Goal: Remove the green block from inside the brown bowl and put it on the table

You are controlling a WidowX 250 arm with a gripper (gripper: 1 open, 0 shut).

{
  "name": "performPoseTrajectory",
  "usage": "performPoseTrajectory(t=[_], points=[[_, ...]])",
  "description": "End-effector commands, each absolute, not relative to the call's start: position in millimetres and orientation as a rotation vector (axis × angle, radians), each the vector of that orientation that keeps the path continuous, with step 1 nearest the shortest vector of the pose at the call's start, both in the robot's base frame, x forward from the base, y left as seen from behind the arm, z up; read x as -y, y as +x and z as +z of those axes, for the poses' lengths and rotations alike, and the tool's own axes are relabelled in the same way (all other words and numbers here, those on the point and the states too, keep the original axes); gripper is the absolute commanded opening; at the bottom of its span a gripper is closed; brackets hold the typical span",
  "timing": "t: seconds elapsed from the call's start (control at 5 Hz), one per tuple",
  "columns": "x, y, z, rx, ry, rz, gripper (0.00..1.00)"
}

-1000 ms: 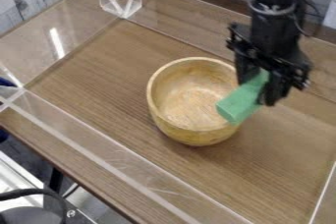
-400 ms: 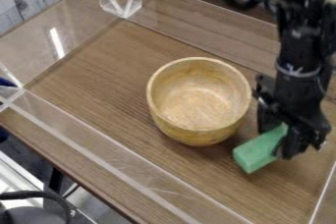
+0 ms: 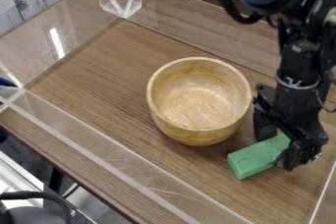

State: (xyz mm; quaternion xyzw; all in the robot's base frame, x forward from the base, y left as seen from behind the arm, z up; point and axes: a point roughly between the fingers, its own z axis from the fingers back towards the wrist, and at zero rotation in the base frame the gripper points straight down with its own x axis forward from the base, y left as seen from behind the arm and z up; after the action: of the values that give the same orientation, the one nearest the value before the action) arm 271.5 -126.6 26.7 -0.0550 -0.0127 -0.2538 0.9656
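Grn block [image 3: 253, 159] on table [image 3: 132, 81], under open end effector [image 3: 289, 159], no grip.

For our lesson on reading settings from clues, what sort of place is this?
Probably a robotics lab or workshop: a robot arm over a wood-grain tabletop, clear plastic edging, and loose black cables beside it.

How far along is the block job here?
Out of the bowl: done, as the green block lies outside it, beside its near right side. On the table: it looks done, with the block lying flat on the wood. In hand: seemingly nothing, as the gripper looks open around the block's end. Left: probably just backing the gripper away.
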Motion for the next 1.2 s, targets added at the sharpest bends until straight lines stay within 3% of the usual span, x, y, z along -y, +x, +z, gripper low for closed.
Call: performPoseTrajectory(t=[0.0, 0.6, 0.8, 1.0], points=[[131, 278, 31.0, 0.082, -0.111, -0.547, 1.0], [120, 287, 24.8, 0.025, -0.11, -0.549, 1.0], [114, 286, 39.7, 0.038, -0.088, -0.532, 1.0], [107, 281, 66.2, 0.107, -0.08, -0.492, 1.0]])
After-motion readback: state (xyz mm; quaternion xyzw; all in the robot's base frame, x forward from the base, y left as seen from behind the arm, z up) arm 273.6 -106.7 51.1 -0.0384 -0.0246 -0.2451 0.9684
